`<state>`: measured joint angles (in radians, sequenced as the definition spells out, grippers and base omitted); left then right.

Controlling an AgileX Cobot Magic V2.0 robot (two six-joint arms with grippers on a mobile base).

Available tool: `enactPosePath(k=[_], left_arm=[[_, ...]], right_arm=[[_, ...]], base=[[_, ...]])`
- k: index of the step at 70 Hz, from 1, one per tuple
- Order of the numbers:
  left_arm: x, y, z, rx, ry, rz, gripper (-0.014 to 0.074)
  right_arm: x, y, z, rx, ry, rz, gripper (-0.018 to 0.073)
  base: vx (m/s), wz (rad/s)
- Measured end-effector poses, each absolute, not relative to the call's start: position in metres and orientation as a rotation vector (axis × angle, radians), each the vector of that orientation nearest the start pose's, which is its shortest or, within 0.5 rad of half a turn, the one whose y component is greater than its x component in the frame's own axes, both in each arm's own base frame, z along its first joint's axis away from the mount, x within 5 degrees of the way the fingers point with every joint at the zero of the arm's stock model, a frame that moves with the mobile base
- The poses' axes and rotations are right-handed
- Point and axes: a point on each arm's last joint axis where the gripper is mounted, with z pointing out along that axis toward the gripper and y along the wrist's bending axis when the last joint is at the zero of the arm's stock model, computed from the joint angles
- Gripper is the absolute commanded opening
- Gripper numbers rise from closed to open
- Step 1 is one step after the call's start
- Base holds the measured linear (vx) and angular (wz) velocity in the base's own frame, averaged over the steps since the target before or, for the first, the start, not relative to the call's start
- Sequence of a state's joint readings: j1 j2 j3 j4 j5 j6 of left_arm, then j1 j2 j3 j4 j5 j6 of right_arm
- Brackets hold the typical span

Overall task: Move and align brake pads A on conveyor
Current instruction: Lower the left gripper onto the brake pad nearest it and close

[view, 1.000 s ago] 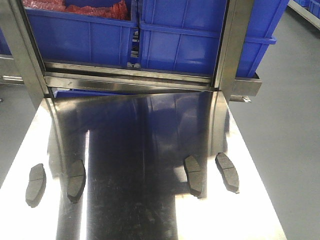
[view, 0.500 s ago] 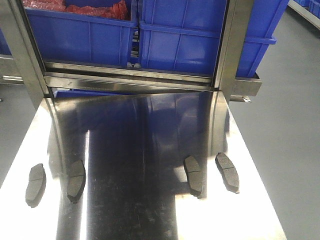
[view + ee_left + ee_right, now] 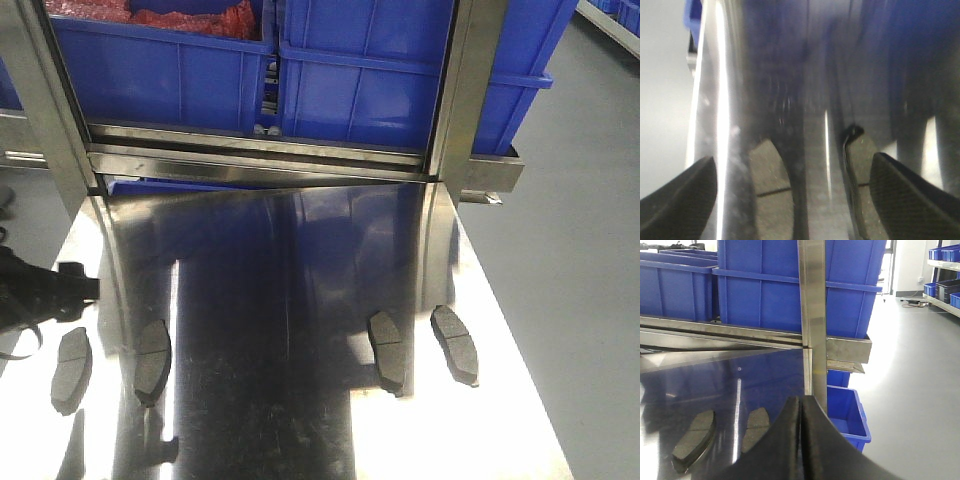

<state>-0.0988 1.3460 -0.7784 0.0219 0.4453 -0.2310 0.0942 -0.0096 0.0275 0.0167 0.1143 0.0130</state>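
The left gripper hangs low with its jaws spread wide and both left pads framed between them, likely lining up a pick. The right gripper is pinched closed on nothing, with the right pads just ahead. Only the front view shows all four on the steel table, in two pairs well apart, with bins behind; no conveyor shows.

no text, label, brand, number or sign can be read in any view. the dull grey curved brake pads show only a plain cross groove on their faces. the big blue plastic crates have bare ribbed walls. the shiny stainless steel table carries nothing but reflections. the left wrist view is too blurred to tell any fine marks.
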Motion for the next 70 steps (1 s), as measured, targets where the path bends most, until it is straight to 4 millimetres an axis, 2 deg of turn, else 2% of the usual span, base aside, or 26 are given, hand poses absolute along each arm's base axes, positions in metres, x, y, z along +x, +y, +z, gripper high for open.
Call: enactPosePath(k=[11, 21, 51, 70], left_arm=[[0.271, -0.031, 0.209, -0.198, 2.603, -0.118, 0.058], [0.275, -0.03, 0.192, -0.246, 2.66, -0.095, 0.058], [0.28, -0.028, 0.17, -0.282, 2.733, -0.039, 0.0575], [0.281, -0.028, 0.168, -0.284, 2.737, -0.038, 0.0575]], right_arm=[[0.057, 0.006, 0.194, -0.054, 1.616, 0.097, -0.0008], [0.057, 0.006, 0.194, -0.054, 1.616, 0.097, -0.0008], [0.057, 0.006, 0.194, -0.054, 1.616, 0.097, -0.0008], [0.057, 0.006, 0.194, -0.054, 1.616, 0.097, -0.0008]], base=[[0.0, 0.0], [0.0, 0.0], [0.0, 0.0], [0.0, 0.0]])
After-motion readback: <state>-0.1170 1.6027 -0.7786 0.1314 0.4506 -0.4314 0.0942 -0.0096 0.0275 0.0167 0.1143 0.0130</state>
